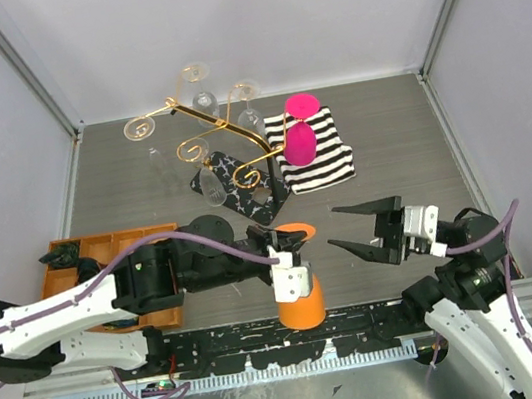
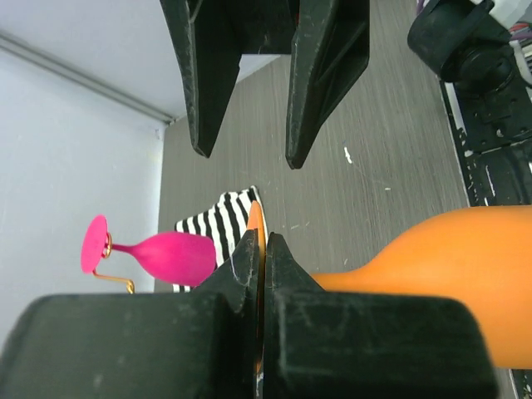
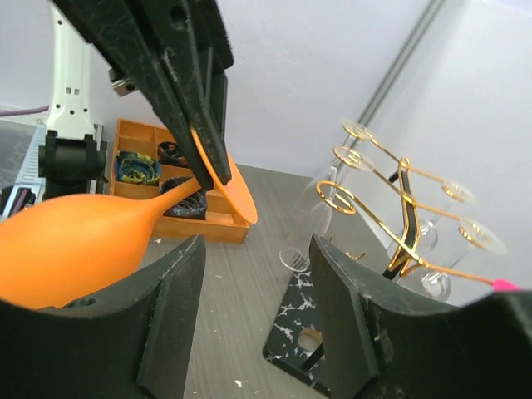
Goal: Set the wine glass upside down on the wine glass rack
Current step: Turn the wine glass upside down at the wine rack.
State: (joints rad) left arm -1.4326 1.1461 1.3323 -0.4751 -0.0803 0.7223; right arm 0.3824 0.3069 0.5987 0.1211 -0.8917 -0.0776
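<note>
Left gripper (image 1: 291, 241): clenched on the thin foot disc of the orange wine glass (image 1: 301, 305); in the left wrist view, both pads pressed flat against the disc edge with no gap.
Right gripper (image 1: 333, 227): released, jaws spread, nothing between them; aimed leftward at the glass, apart from it.
Wine glass position: held off the table near the front edge, between the two arms, well apart from the wine glass rack (image 1: 224, 125).
Wine glass long axis: near-to-far in the top view, foot end toward the rack, bowl end toward the arm bases; in the right wrist view, stem climbing from bowl (image 3: 66, 241) up to foot. Exact tilt not readable.
Direction to rack: ahead and slightly left of the held glass; gold stem (image 3: 405, 208) on the marbled black base.
Rack load: clear glasses on several hooks and a pink glass (image 1: 300, 143) on the right side, above the striped cloth (image 1: 325, 155). Free hook not confirmed from these views.
Nearer arm: left, already gripping; right fingertips just beside the stem zone.
Step in hand, judged: handover or regrip likely, with the open jaws lined up across the stem.
Requirement for next move, judged: foot kept uppermost and facing the hooks, for sliding onto a gold scroll.
Risk, judged: thin pinch on the disc rim, rotation or slip possible during transfer.
Other item: orange tray (image 1: 102, 248) at the left, clear of the path.
</note>
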